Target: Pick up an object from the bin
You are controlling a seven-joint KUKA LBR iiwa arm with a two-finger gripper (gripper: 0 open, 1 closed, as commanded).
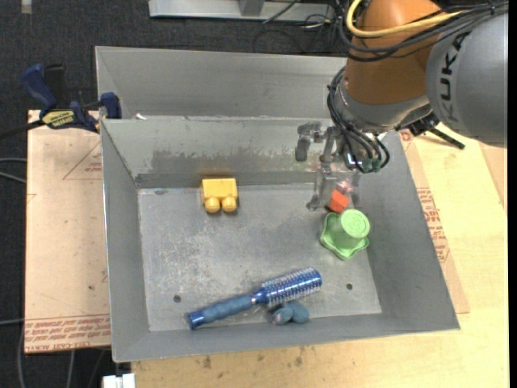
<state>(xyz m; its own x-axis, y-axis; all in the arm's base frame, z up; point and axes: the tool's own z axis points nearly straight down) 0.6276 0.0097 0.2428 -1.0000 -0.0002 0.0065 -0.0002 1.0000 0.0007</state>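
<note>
Blue plastic hairbrush [254, 297], with a smooth straight handle and a cylindrical bristled head, lies flat and diagonal along the front wall, handle to the front left. Grey sheet-metal bin [202, 257]: flat scuffed floor, four sloped walls, dull matte finish. Arm: grey housing with a smooth, rounded orange cover [392, 47] and bundled cables at the wrist, entering from the right and hanging over the rear right of the floor. Green plastic cup [346, 233], round-bodied with a wavy flared rim, sits at the right of the floor, well apart from the hairbrush. Yellow toy block [219, 194], rectangular with two round knobs on its front side, rests at the rear left of centre against the foot of the back wall. Blue-grey lump [289, 314], soft in outline, touches the hairbrush just below its head. Small red-orange piece [342, 196], shape not resolvable, lies just behind the green plastic cup. Gripper [327, 199], bare metal, hangs directly beside this piece, low at the rear right; whether it is apart, together or in contact cannot be told.
</note>
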